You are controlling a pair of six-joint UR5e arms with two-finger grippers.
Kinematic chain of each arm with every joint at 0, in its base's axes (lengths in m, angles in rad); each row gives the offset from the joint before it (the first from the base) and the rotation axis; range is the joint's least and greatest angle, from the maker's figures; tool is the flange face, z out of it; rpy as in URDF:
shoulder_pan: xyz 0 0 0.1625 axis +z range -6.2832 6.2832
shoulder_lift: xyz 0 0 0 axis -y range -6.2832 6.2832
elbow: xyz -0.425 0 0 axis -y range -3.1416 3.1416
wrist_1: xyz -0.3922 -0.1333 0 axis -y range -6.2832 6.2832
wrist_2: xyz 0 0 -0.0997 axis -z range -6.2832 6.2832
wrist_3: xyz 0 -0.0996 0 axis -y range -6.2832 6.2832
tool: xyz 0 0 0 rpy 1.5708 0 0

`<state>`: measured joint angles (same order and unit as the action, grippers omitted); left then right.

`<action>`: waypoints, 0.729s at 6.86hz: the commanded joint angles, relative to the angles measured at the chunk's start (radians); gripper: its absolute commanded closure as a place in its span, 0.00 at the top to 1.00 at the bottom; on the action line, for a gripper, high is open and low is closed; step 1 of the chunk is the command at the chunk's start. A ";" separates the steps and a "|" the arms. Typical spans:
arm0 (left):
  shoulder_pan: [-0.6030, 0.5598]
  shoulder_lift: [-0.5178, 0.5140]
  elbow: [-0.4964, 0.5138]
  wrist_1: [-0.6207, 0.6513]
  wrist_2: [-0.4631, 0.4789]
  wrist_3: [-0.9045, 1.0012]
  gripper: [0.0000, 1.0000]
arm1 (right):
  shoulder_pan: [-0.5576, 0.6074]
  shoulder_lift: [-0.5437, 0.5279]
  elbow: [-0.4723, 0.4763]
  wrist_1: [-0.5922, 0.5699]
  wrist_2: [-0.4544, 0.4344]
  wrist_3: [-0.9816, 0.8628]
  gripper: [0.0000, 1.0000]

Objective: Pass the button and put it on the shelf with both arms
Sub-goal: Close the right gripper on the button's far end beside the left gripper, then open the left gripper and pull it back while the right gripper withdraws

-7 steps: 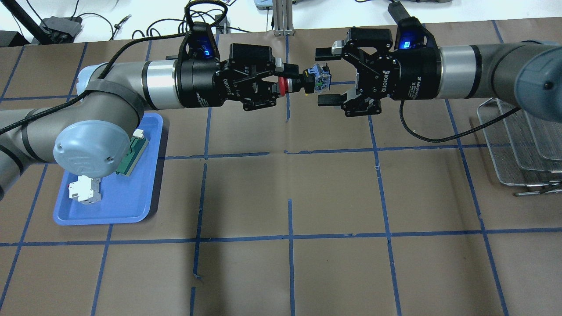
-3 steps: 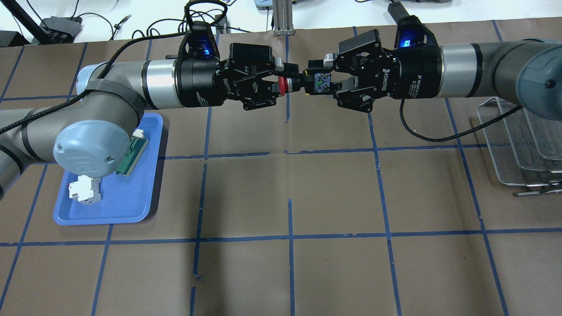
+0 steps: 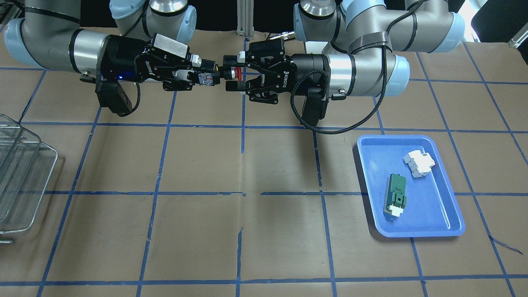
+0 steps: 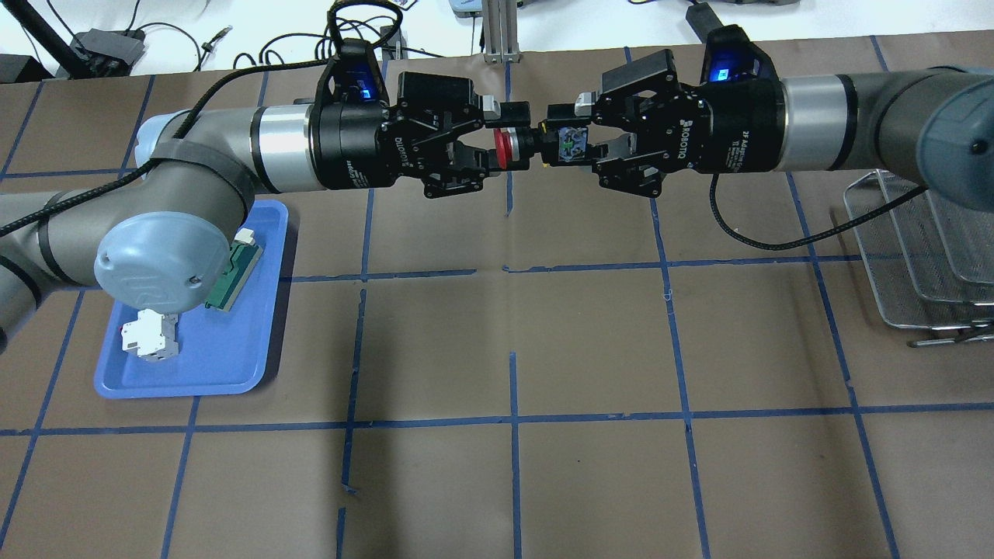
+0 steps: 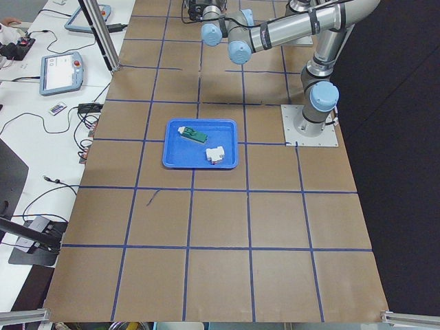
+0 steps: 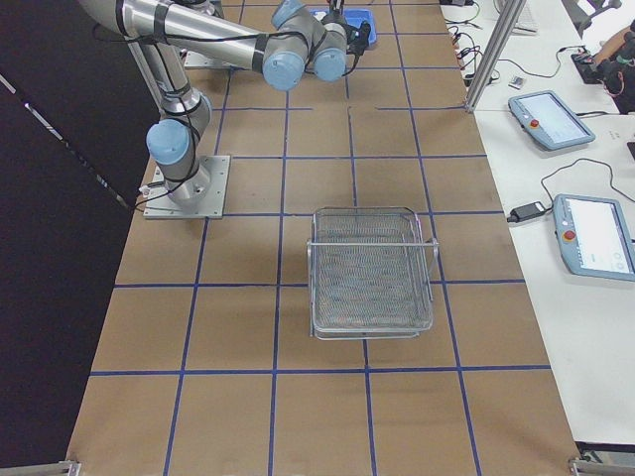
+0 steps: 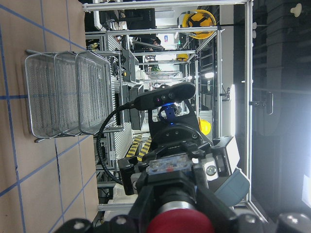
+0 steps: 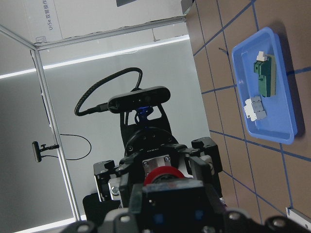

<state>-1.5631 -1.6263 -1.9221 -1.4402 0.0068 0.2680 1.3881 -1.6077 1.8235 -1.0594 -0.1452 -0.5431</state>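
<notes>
Your small red-capped push-button [image 4: 538,145] hangs above the brown counter [image 4: 590,349] for the hand-over; the black right pincer [image 4: 562,143] clamps its bluish block; the left pincer [image 4: 498,137] stands half open, still around the cap.

Nose to nose at the far side, the left gripper [image 4: 501,138] and right gripper [image 4: 563,140] bar the way across with the button [image 4: 536,146] between them, while bare brown table [image 4: 590,349] lies open from the blue tray [image 4: 233,349] on the robot's left to the wire shelf [image 4: 893,287] on its right.
</notes>
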 commanded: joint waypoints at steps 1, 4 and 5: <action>0.001 -0.001 0.006 0.000 0.001 -0.019 1.00 | -0.004 0.000 -0.003 -0.008 -0.001 0.002 0.20; 0.082 0.009 0.083 -0.003 0.266 -0.142 1.00 | -0.114 0.011 -0.148 -0.077 -0.391 0.023 0.20; 0.147 0.009 0.090 -0.017 0.351 -0.150 1.00 | -0.157 0.015 -0.180 -0.147 -0.597 0.037 0.20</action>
<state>-1.4831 -1.6168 -1.8513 -1.4462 0.2356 0.1377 1.2863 -1.5970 1.6948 -1.1407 -0.5001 -0.5192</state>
